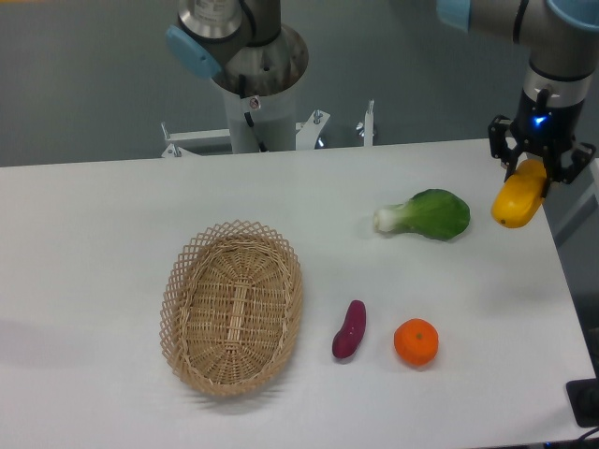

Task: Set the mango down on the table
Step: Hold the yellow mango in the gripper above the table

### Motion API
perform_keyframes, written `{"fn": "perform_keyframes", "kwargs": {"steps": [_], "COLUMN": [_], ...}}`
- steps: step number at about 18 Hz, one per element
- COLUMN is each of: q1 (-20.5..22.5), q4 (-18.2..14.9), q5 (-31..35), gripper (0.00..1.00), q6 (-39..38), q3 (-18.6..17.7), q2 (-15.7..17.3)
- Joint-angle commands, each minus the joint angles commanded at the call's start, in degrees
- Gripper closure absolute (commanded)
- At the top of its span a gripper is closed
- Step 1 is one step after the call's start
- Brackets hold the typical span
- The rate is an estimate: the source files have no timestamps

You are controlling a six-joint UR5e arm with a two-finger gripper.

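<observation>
While the gripper is clamped on the upper end of the mango, the fruit hangs slanting below it, above the far right edge of the table.

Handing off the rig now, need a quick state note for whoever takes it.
Gripper: shut on the mango, held near the table's far right edge; looks above the surface, height unclear.
Done: mango grasped.
Left: lower it onto bare table, open the fingers, retreat.
Also on the table: bok choy, orange, purple sweet potato, empty wicker basket.
</observation>
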Motion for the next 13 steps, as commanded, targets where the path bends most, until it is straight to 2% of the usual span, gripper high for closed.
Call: {"fn": "perform_keyframes", "kwargs": {"steps": [9,13], "q1": [-0.4,-1.4], "q4": [0.1,1.7], "q5": [0.2,0.0], "gripper": [0.57,0.57], "q6": [-0.4,-6.0], "q3": [-0.7,-2.6], "q2": [-0.2,-0.7]}}
